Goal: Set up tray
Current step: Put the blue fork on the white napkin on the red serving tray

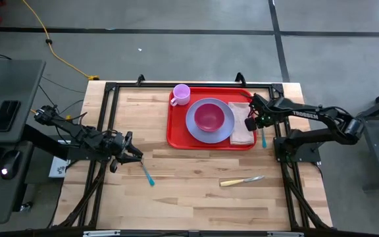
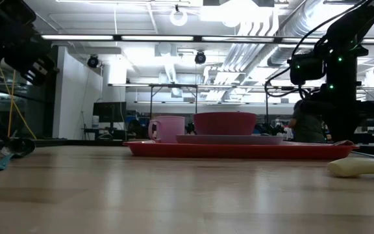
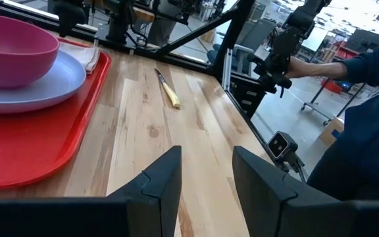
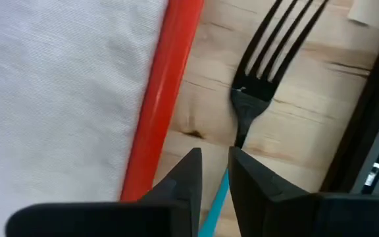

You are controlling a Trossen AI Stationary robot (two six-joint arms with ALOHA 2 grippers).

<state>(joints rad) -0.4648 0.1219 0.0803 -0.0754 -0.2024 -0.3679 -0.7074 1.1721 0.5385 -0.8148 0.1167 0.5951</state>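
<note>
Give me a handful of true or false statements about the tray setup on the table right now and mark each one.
1. The magenta bowl sits on the blue plate inside the red tray. True.
2. The pink cup stands on the bare table off the tray. False: it stands in a tray corner.
3. The right pincer is closing around a teal-handled fork lying on the wood beside the tray. True.
4. The yellow-handled knife lies on the napkin. False: it lies on the table, apart from the tray.
5. The left pincer holds a spoon. False: it is open and empty.
</note>
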